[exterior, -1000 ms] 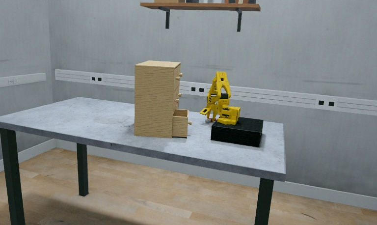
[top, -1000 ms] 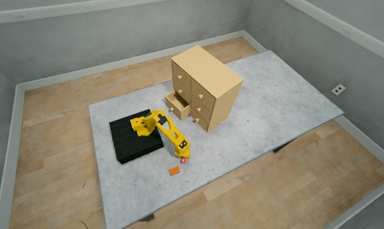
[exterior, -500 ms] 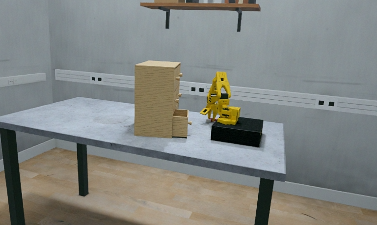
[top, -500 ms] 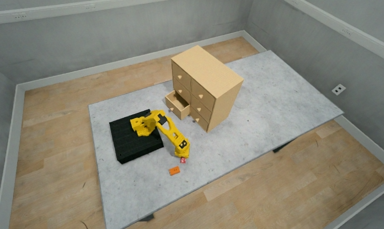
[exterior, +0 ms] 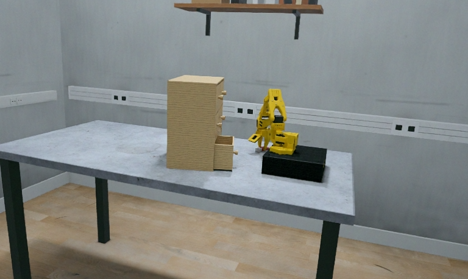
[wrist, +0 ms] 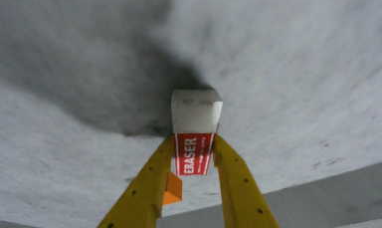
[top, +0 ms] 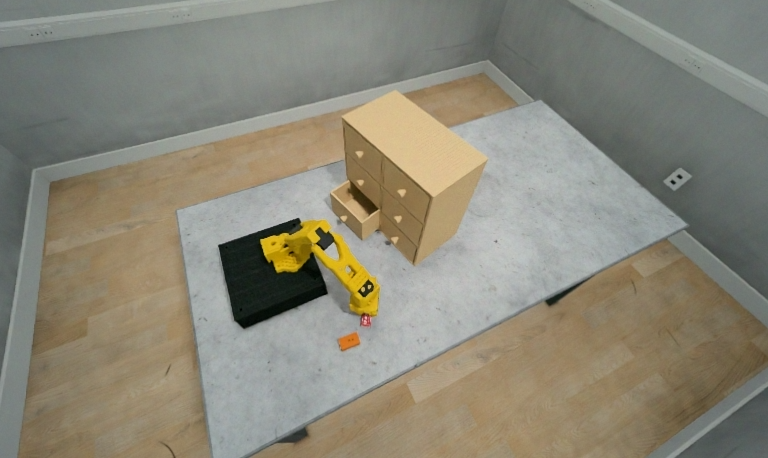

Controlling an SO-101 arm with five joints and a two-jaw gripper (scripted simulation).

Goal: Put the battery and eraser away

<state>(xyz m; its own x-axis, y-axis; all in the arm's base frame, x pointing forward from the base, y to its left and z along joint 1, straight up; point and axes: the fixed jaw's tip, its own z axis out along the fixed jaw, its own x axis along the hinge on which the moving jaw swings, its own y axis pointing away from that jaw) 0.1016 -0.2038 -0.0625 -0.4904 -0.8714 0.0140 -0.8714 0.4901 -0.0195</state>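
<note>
The eraser (top: 365, 319) (wrist: 193, 155), white with a red sleeve, is on or just above the table; I cannot tell which. My gripper (top: 365, 315) (wrist: 194, 139) is shut on it, with one fingertip against each side of the sleeve. The wooden chest (top: 419, 147) (exterior: 191, 124) has two columns of three drawers. Its bottom left drawer (top: 352, 221) (exterior: 224, 158) stands well out, and the part of its inside that shows is bare. The bottom right drawer (top: 406, 245) looks shut, as do the upper ones. No AAA battery shows in any view.
An orange block (top: 349, 341) (wrist: 172, 190) lies on the table (top: 481, 294) (exterior: 138, 151) close to the eraser, towards the table's near edge in the top view. The black base (top: 271, 300) (exterior: 293, 165) carries the arm, in front of the open drawer.
</note>
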